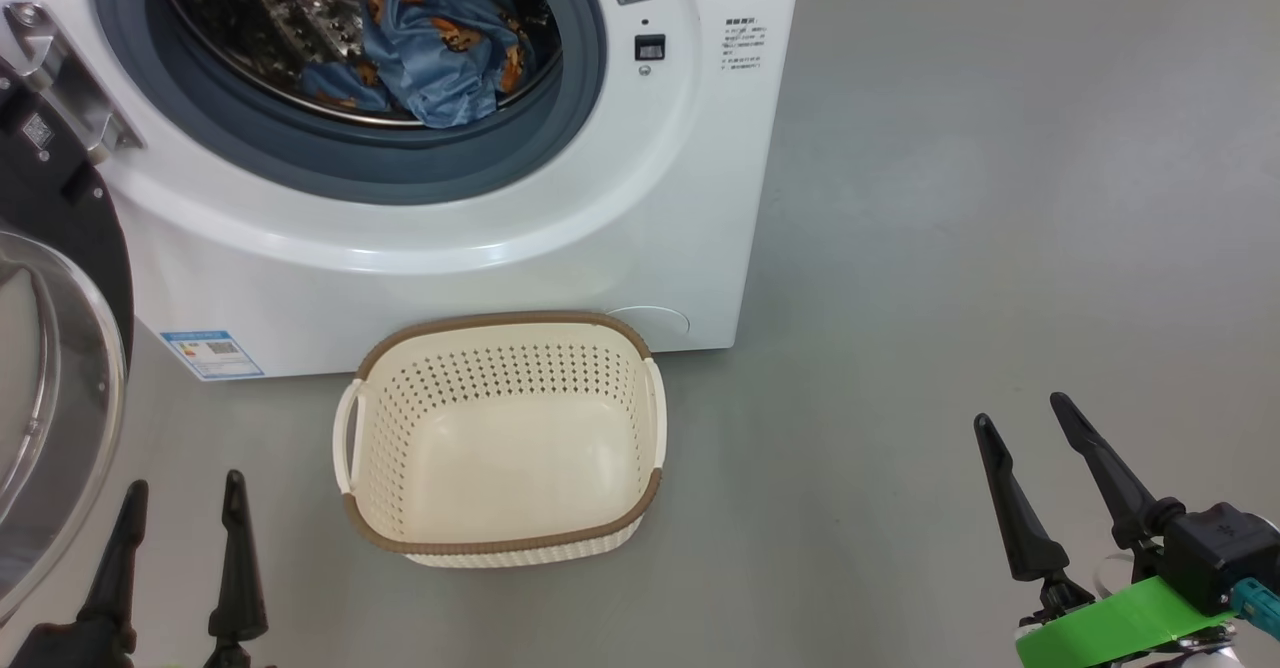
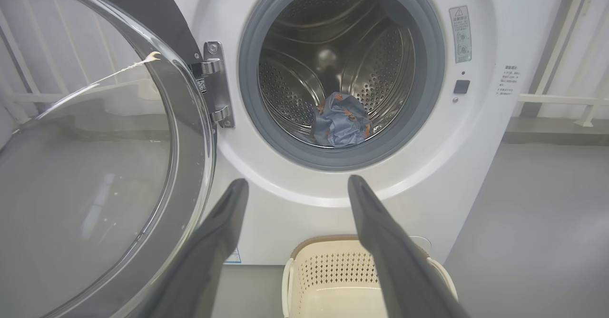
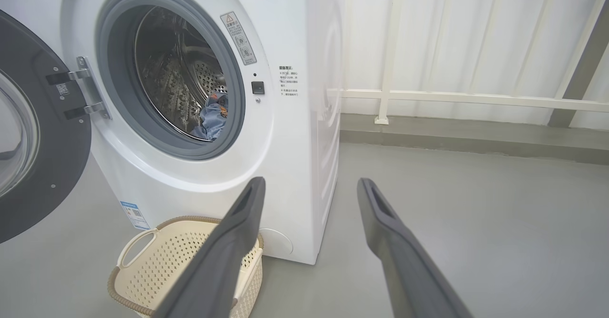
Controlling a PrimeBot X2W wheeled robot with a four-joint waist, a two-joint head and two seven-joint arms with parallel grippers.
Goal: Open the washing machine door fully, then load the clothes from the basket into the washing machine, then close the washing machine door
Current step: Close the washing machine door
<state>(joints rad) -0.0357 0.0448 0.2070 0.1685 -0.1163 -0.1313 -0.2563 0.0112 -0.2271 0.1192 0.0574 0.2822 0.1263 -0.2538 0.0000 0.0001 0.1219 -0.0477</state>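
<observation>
The robot's two dark, long-fingered hands hang released above the grey floor [image 1: 950,198]. The left hand [image 1: 185,485] has its fingers spread and holds nothing, just beside the swung-out door. The right hand [image 1: 1022,410] is equally slack and bare, well apart on the far side of the basket. Between them, the small cream-white perforated plastic basket with a brown woven-look rim [image 1: 500,319] sits on the floor, touching or nearly touching the foot of the machine, and nothing lies in it. Behind it stands the big white boxy front-loading washing machine [image 1: 450,278]. Its large round glossy black door with a bulging clear glass window [image 1: 90,218] is thrown wide on a metal hinge. The light-blue fabric clothes printed with small orange-brown bears [image 1: 440,48] lie bunched at the front of the shiny perforated steel drum [image 1: 250,28], inside the grey rubber gasket [image 1: 400,163]. Opening and loading look complete, and by this showing only the closing of the door is left. The count is two hands, one basket, one machine, one door and one heap of cloth. How many garments make up that heap cannot be told.
</observation>
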